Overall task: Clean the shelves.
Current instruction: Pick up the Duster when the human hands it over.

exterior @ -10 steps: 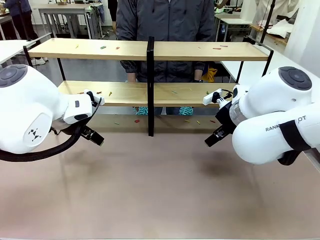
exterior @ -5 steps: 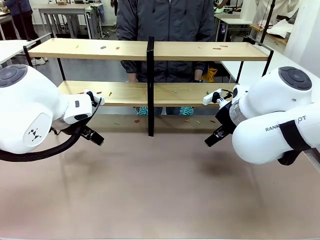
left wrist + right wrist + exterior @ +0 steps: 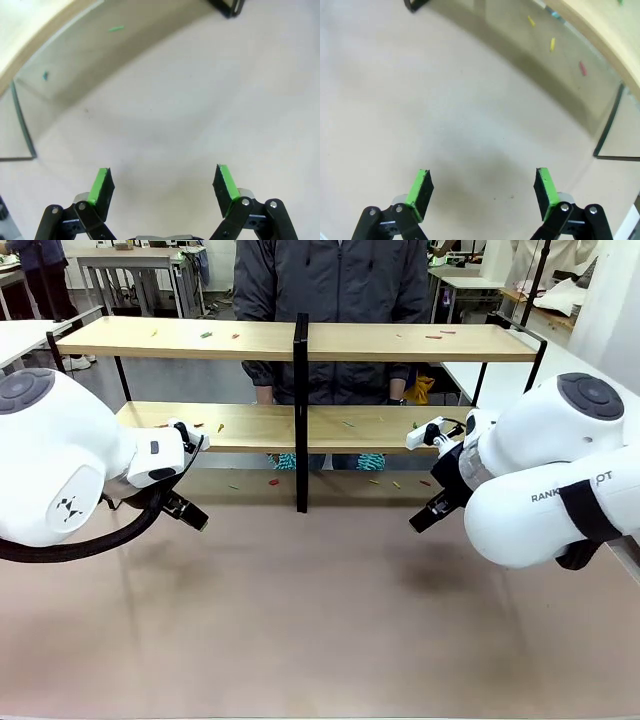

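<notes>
The shelves (image 3: 250,339) stand across the far side of the table: two long light-wood boards in a thin black frame with a central black post (image 3: 300,410). Small coloured scraps lie on both boards and on the table under the lower board (image 3: 250,426). My left gripper (image 3: 188,511) hangs low at the left, in front of the shelves, open and holding nothing. My right gripper (image 3: 424,517) hangs at the right, also open with nothing in it. In the left wrist view my gripper (image 3: 164,187) faces bare table, and in the right wrist view my gripper (image 3: 482,192) does too.
A person in a dark jacket (image 3: 335,280) stands behind the shelves. Green scraps (image 3: 116,29) lie beneath the lower board's edge; yellow and red scraps (image 3: 552,44) lie on the table near a frame leg. White tables (image 3: 20,335) flank the scene.
</notes>
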